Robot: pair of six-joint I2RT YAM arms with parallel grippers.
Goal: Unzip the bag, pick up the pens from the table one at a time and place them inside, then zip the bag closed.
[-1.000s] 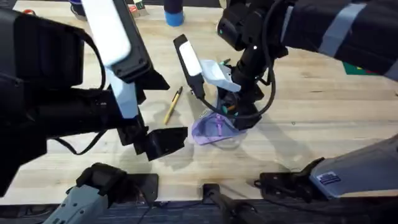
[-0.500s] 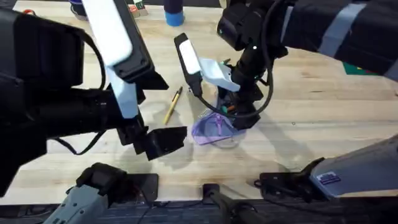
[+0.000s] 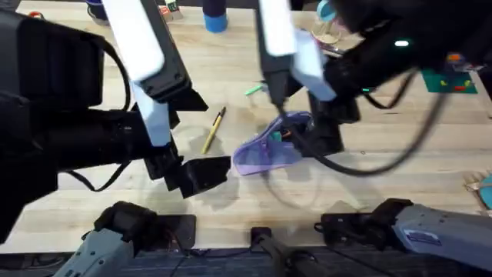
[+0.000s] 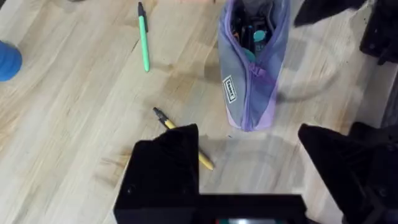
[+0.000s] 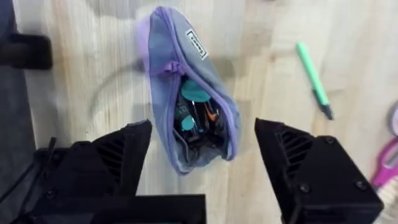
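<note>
Bag (image 5: 189,93) part unzipped, 2 pens out on table (image 4: 68,112).
Both grippers' jaws apart, empty: left gripper (image 4: 249,168) over yellow pen (image 4: 186,148), so centre, then close; take green pen (image 5: 314,78) after.

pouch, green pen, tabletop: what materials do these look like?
Bag: soft woven fabric, matte lavender; it sags and creases, with a zipper and a small sewn label. Green pen: looks like smooth plastic, slightly glossy, with a dark tip; exact material unclear. Table: light wood, butcher-block style, with visible grain and plank seams and a low-sheen finish.
</note>
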